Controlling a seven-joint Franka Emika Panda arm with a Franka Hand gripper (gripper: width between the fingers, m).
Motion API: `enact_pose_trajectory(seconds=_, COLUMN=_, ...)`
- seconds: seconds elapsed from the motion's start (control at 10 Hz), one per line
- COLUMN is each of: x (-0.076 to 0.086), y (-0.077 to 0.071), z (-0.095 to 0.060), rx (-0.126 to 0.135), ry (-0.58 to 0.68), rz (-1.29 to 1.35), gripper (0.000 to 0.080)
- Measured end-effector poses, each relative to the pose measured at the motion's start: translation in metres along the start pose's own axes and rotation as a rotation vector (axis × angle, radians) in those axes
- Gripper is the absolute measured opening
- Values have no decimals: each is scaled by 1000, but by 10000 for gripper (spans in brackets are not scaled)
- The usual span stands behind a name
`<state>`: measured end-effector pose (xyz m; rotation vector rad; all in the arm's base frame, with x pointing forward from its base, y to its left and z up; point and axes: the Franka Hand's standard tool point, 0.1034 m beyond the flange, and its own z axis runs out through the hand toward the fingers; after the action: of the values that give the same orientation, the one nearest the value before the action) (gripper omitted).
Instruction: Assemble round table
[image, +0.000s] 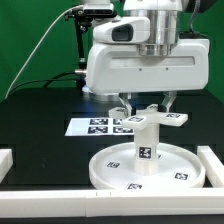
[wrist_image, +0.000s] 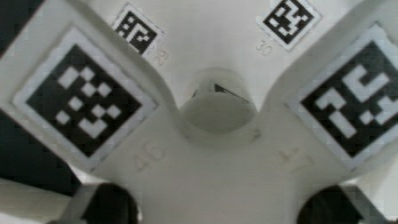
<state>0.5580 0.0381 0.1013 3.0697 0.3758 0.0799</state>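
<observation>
The large rimmed round disc (image: 110, 170) lies flat on the black table near the front. The short thick cylinder leg (image: 144, 150) stands upright at its centre. The flat cross-shaped base piece (image: 152, 120) sits across the leg's top. My gripper (image: 148, 108) comes down from above, a finger on each side of the base piece, shut on it. In the wrist view the base piece (wrist_image: 107, 90) fills the frame with its tags and the gap between two of its arms. My gripper (wrist_image: 217, 205) holds the piece's middle between dark fingertips (wrist_image: 111, 200).
The marker board (image: 95, 127) lies on the table behind the disc. White border rails run along the exterior view's left (image: 5, 160), front (image: 50, 205) and right (image: 212, 165). A green curtain hangs at the back.
</observation>
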Motion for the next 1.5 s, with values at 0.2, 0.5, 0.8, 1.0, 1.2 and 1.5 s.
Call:
enact_pose_trajectory(seconds=0.2, x=4, y=-2, z=0, rx=-2, ry=19, rz=223, gripper=439)
enact_pose_trajectory(seconds=0.5, x=4, y=-2, z=0, rx=7, ry=17, rz=651, gripper=439)
enact_pose_trajectory(seconds=0.8, x=4, y=-3, z=0, rx=15, ry=16, rz=1083, gripper=440)
enact_pose_trajectory(seconds=1.0, x=3, y=-1, z=0, rx=49, ry=8, rz=1264, gripper=440)
enact_pose_trajectory(seconds=1.2, x=2, y=-2, z=0, rx=68, ry=4, rz=1435, gripper=440)
enact_pose_trajectory(seconds=1.5, x=2, y=-2, z=0, rx=68, ry=-1, rz=1457, gripper=564)
